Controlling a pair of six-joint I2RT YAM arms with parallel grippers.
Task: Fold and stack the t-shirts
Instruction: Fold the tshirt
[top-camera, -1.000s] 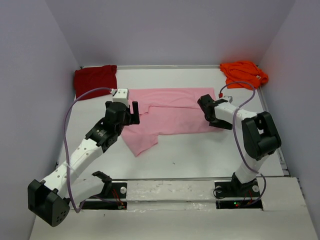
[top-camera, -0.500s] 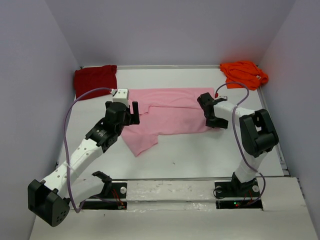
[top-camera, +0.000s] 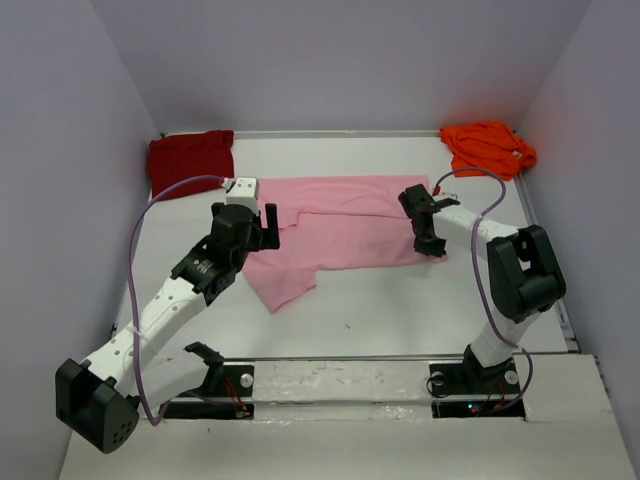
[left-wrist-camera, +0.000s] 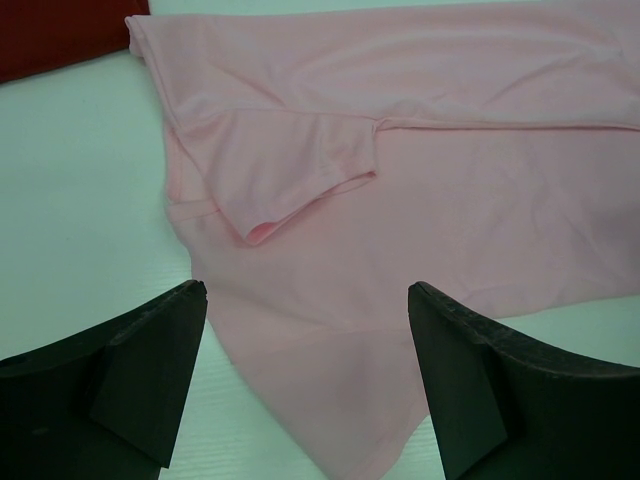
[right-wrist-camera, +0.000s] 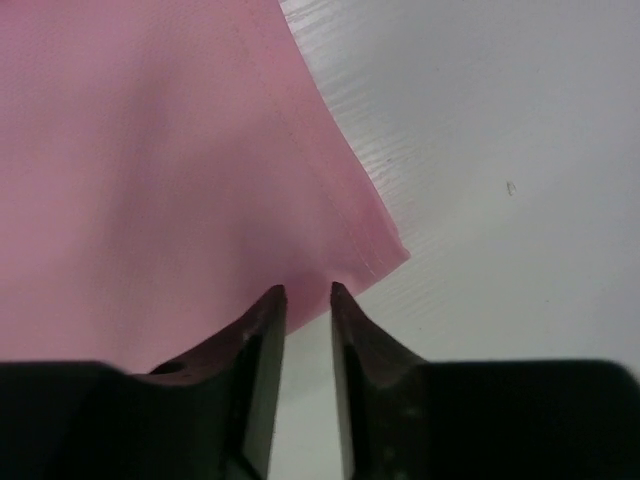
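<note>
While spread flat on table (top-camera: 390, 310), pink t-shirt (top-camera: 340, 225) shows left sleeve folded in and near-left flap askew. Dark red t-shirt (top-camera: 190, 160) bunched off its far-left corner, orange t-shirt (top-camera: 488, 147) crumpled off far-right. My left gripper (left-wrist-camera: 305, 295) over its left sleeve, fingers wide apart. My right gripper (right-wrist-camera: 308, 292) at its near-right corner, fingers nearly together at hem (caught or not, cannot tell).

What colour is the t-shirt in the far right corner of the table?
Bright orange. This t-shirt shows best in the top external view.
</note>
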